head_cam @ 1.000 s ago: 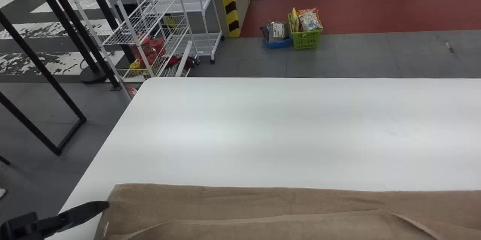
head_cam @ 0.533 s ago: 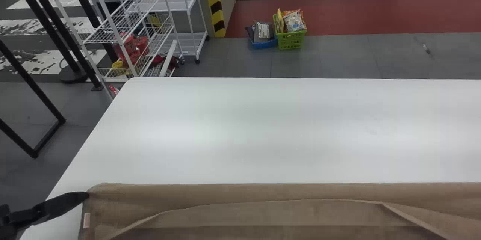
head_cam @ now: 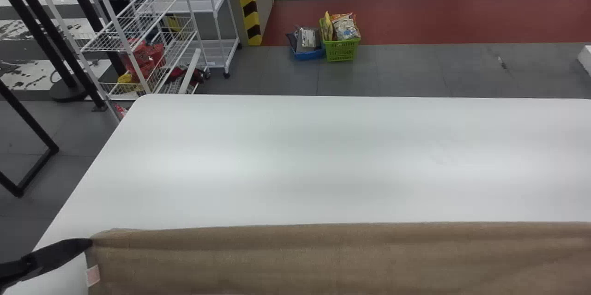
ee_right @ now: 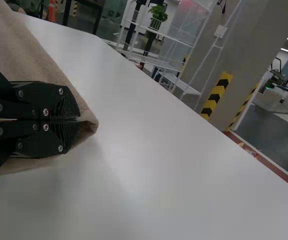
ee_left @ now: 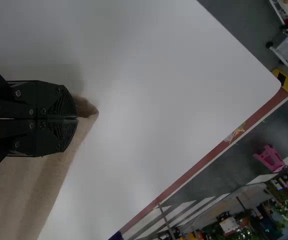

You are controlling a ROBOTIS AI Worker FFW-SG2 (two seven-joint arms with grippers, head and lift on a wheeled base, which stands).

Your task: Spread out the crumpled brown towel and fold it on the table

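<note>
My left gripper (head_cam: pixel 87 242) is at the lower left of the head view, pinching the far left corner of the brown towel (head_cam: pixel 295 253). The towel stretches as a wide band along the near part of the white table, a pale tag at its left edge. In the left wrist view, my left gripper (ee_left: pixel 76 118) is shut on the corner of the towel (ee_left: pixel 43 185). In the right wrist view, my right gripper (ee_right: pixel 78 118) is likewise shut on another corner of the towel (ee_right: pixel 28 50), whose cloth runs back past the fingers.
The white table (head_cam: pixel 295 156) extends beyond the towel to its far edge. On the floor past it stand a green basket (head_cam: pixel 341 49) and a blue basket (head_cam: pixel 308 54). White wire shelving (head_cam: pixel 138 32) and black posts are at the left.
The left gripper and the towel's left corner have shifted left in the head view, as has the whole background. The towel's folded-over inner edge has gone, leaving a smoother band.
</note>
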